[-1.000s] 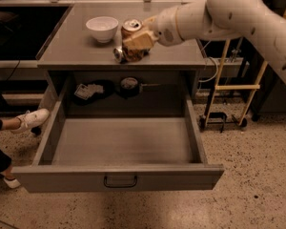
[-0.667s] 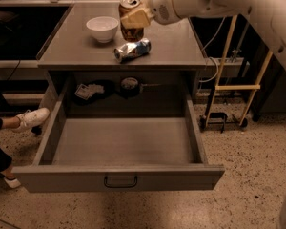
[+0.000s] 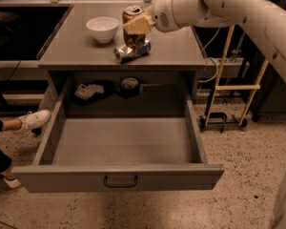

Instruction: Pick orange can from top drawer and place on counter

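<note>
The orange can [image 3: 132, 26] is upright, held above the counter [image 3: 81, 49] near its middle. My gripper [image 3: 138, 25] is shut on the can's side, reaching in from the right on a white arm. A crushed silver-and-blue can [image 3: 132, 51] lies on the counter right below the held can. The top drawer [image 3: 119, 175] is pulled wide open beneath the counter; its floor is bare, with a dark handle [image 3: 120, 181] on its front panel.
A white bowl [image 3: 102, 28] stands on the counter left of the can. Dark items [image 3: 129, 85] lie in the cavity behind the drawer. A person's white shoe [image 3: 33, 119] is at the left. A wooden ladder-like frame [image 3: 236, 87] stands at the right.
The gripper lifted the orange can higher over the counter and shifted it back; it now hangs above the crushed can.
</note>
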`<state>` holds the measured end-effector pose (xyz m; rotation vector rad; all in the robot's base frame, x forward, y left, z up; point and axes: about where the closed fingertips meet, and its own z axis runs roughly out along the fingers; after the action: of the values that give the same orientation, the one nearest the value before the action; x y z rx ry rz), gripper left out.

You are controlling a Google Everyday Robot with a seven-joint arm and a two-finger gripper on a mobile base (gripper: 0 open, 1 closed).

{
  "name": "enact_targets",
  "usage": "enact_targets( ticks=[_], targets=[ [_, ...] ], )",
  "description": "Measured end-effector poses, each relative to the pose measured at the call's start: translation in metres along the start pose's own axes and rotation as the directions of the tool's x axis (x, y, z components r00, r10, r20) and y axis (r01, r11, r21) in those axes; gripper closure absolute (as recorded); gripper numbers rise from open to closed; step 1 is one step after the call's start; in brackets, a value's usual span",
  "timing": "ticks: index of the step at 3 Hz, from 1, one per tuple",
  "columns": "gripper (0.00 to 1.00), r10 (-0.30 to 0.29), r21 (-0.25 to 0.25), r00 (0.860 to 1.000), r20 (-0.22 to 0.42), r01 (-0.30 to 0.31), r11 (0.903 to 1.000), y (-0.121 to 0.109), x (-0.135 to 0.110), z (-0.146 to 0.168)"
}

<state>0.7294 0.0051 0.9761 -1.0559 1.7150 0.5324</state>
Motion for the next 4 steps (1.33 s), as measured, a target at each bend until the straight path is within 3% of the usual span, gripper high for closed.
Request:
enact_targets(
  ticks=[1,2,3,4],
  targets=[
    [1.0,0.084,0.151,0.996,-0.017,-0.08,0.9853,-0.052,0.041,-0.011],
    [1.0,0.135,0.343,0.991,0.014,-0.132,0.9301,-0.119,0.063,-0.028],
    [1.0,0.173,0.457,0.984,0.036,-0.17,0.8733,-0.171,0.078,-0.037],
    [1.0,0.22,0.486,0.975,0.014,-0.199,0.8509,-0.204,0.097,-0.027]
  ],
)
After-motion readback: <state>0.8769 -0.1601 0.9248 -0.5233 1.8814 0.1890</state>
